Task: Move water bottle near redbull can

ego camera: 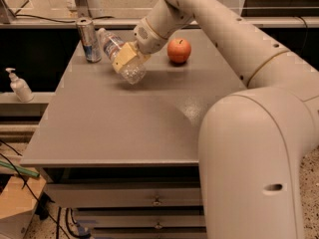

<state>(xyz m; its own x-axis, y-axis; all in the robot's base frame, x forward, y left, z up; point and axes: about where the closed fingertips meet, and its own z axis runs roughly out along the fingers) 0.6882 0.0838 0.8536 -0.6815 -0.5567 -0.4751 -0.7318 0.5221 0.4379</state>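
Your gripper (pixel 127 57), fingers opening around the tilted water bottle (pixel 112 44) — long axis 11 to 5 o'clock, cap uppermost — releases it just beside the redbull can (pixel 88 40), at the gripper's 10 o'clock.

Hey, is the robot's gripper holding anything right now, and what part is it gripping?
The gripper, over the table's far left, is loosening its hold on the tilted water bottle around its middle, below the label.
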